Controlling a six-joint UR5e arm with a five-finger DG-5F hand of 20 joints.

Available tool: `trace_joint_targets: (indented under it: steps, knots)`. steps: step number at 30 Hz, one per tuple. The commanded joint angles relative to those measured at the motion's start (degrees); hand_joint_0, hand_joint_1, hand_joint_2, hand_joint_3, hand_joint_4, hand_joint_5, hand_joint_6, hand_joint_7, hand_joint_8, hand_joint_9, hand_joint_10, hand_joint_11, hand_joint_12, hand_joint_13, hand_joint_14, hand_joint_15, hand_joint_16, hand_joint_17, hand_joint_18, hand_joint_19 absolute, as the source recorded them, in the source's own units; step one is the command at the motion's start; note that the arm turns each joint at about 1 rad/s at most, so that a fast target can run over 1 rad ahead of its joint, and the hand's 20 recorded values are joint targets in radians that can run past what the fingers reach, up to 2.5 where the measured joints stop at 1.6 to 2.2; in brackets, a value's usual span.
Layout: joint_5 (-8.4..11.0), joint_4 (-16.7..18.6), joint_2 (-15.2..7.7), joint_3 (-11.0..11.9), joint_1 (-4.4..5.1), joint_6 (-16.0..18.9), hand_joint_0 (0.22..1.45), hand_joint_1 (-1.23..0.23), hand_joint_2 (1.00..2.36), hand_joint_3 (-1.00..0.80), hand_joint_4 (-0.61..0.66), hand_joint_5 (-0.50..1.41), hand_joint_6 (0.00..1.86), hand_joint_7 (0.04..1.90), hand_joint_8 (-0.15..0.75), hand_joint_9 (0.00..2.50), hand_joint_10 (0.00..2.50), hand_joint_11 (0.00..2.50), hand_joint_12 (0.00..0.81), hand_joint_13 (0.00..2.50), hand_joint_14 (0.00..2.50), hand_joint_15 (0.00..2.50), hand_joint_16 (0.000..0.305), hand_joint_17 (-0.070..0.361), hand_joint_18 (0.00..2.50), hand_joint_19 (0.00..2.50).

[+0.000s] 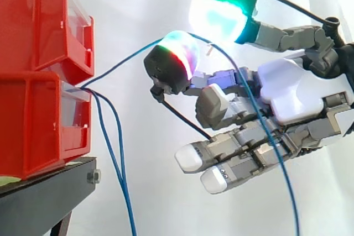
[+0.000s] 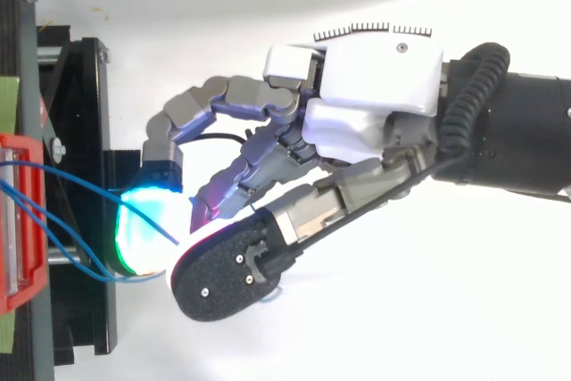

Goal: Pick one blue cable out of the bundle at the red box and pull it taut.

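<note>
Though the pinch looks made, I wouldn't trust it much. The hand (image 1: 287, 95) reaches in from the right of the side view. Two of its fingertip pads (image 1: 218, 17) are brought together in the upper middle of the frame, with the blue cable (image 1: 124, 62) caught between them. The rest of the fingers lie long and loose below.

The cable climbs from the seam between the stacked red bins (image 1: 33, 125) at the left edge up to that pinch. It then spills over the lower pad and trails across the palm to the lower right corner. From above, the same strand (image 2: 71, 173) runs in from the left edge and ends between the glowing pad and the dark-backed one.

The pads are fat, rounded and smooth-looking, while the cable is thin, slick and springy. So I'd guess a backward pull could draw it through the grip rather than tighten it.

The loose tail over the palm might snag on the grey linkages. Two other blue strands (image 1: 119, 169) hang from the same seam down the lower left, close enough to be dragged along.

The bins are glossy hard plastic with clear fronts, perched on a matte black stand (image 1: 50, 192), and a hard tug might shift them. Behind it all hangs a soft white curtain (image 1: 138, 4).
</note>
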Motion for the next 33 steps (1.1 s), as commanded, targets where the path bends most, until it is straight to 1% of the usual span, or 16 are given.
trace_joint_targets:
  steps: [1,9,15,20,26,29,33]
  knots:
    - [0.05,0.0,0.02,-0.03,-0.01,0.0,0.63,-0.79,1.0,-0.5,-0.32,-0.16,0.89,0.98,0.258,0.87,0.01,1.03,0.36,0.56,0.01,0.34,0.047,0.105,0.46,0.19]
    - [0.05,0.0,0.02,-0.03,-0.01,0.0,0.64,-0.77,1.0,-0.5,-0.3,-0.17,0.9,0.97,0.268,0.86,0.01,1.03,0.362,0.56,0.01,0.34,0.047,0.105,0.46,0.2]
    - [0.05,-0.09,-0.07,-0.03,0.08,0.0,0.6,-0.7,1.0,-0.48,-0.28,-0.17,0.9,0.95,0.271,0.86,0.01,1.03,0.366,0.56,0.01,0.36,0.047,0.106,0.46,0.22]
    - [-0.04,-0.09,0.02,-0.03,0.08,0.0,0.58,-0.6,1.01,-0.43,-0.25,-0.18,0.9,0.97,0.274,0.85,0.01,1.02,0.372,0.54,0.01,0.37,0.049,0.11,0.43,0.25]
    - [-0.04,-0.09,0.02,-0.03,0.08,0.0,0.57,-0.58,1.01,-0.35,-0.24,-0.18,0.9,0.97,0.279,0.85,0.01,1.01,0.373,0.53,0.01,0.37,0.05,0.112,0.41,0.27]
    - [-0.04,-0.09,0.02,-0.03,0.08,0.0,0.56,-0.54,1.01,-0.37,-0.22,-0.18,0.9,0.96,0.279,0.84,0.01,1.03,0.376,0.53,0.01,0.38,0.05,0.112,0.39,0.29]
    - [-0.04,-0.09,0.02,-0.03,0.08,0.0,0.54,-0.52,1.01,-0.41,-0.21,-0.18,0.9,0.95,0.286,0.84,0.01,1.02,0.382,0.53,0.01,0.38,0.051,0.114,0.39,0.28]
